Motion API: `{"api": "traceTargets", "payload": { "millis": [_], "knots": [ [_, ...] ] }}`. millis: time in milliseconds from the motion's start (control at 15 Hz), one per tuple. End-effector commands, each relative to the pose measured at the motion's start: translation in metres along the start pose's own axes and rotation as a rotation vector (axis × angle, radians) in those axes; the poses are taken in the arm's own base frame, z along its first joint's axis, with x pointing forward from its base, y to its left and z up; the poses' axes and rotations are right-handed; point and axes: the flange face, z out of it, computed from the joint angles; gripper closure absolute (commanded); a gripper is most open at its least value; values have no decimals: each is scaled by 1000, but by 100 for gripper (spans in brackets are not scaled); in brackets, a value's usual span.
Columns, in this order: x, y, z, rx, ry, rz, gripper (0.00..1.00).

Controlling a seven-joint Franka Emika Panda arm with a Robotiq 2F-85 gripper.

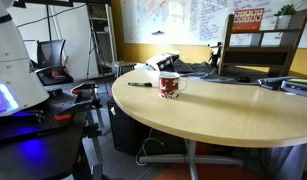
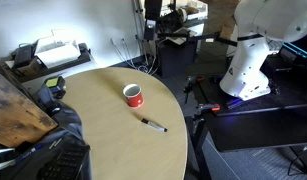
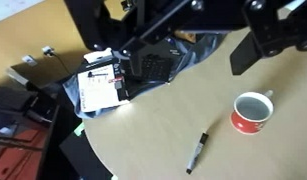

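Note:
A red mug [image 3: 253,112] with a white inside stands upright on the round wooden table [image 3: 143,140]. A black marker [image 3: 196,152] lies flat a short way from it, apart from the mug. My gripper [image 3: 193,40] comes in from the top of the wrist view, high above the table, open and empty; one dark finger [image 3: 243,57] shows above the mug. Both exterior views show the mug [image 1: 169,86] [image 2: 133,96] and the marker [image 1: 140,84] [image 2: 153,125], but only the second shows the gripper.
A black bag and papers [image 3: 101,88] lie at the table's far side. A wooden shelf [image 1: 258,50] stands on the table's back. An office chair [image 1: 53,55], a printer [image 2: 53,52] and the white robot base [image 2: 251,55] stand around the table.

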Motion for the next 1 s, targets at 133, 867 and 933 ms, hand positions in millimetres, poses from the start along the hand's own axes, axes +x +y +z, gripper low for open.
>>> {"api": "traceTargets", "payload": {
  "millis": [133,867,933],
  "knots": [
    [0,0,-1,0,-1,0,0],
    [3,6,31,-117,-21,147,0],
    [3,6,45,-146,-40,194,0]
  ]
}}
